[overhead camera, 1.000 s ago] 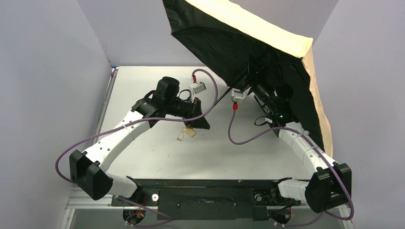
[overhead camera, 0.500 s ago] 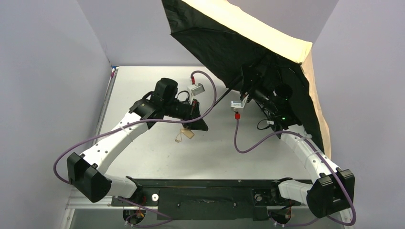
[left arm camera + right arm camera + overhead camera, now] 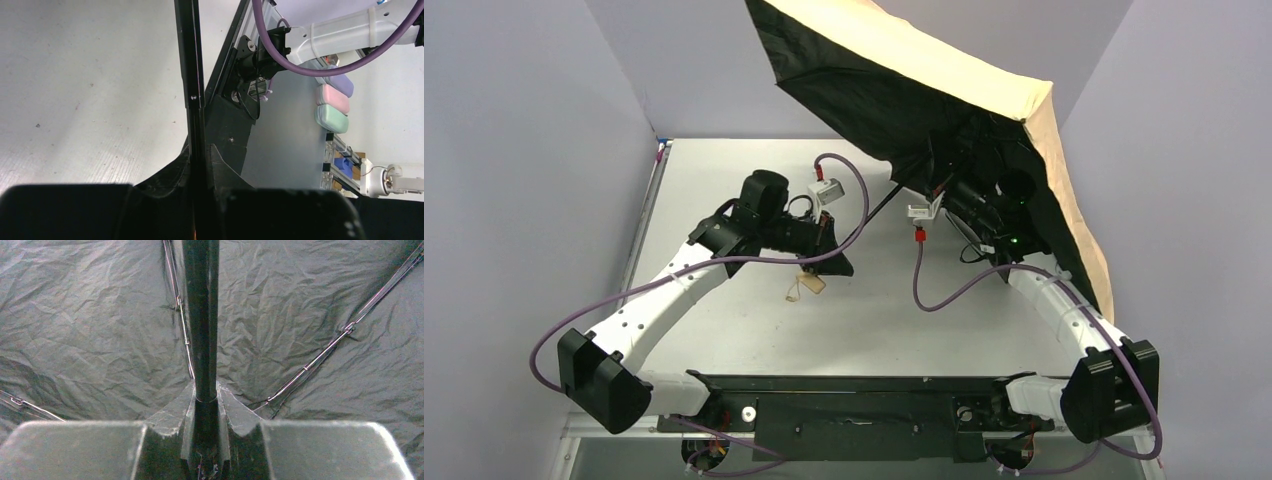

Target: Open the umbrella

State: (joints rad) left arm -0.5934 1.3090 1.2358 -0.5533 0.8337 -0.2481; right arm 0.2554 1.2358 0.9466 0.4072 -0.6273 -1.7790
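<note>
Top external: umbrella [image 3: 904, 100] spread, upper right; left gripper [image 3: 836, 252] clamps shaft [image 3: 879, 207] btm end, right gripper [image 3: 942, 178] clamps it under canopy.

The umbrella [image 3: 894, 100] overhangs far right — far-left table [image 3: 709, 175] lies open.

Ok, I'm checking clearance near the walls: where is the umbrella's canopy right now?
In the top external view the umbrella's canopy is spread over the far right corner of the table, above the right gripper, which holds the shaft under it.
</note>
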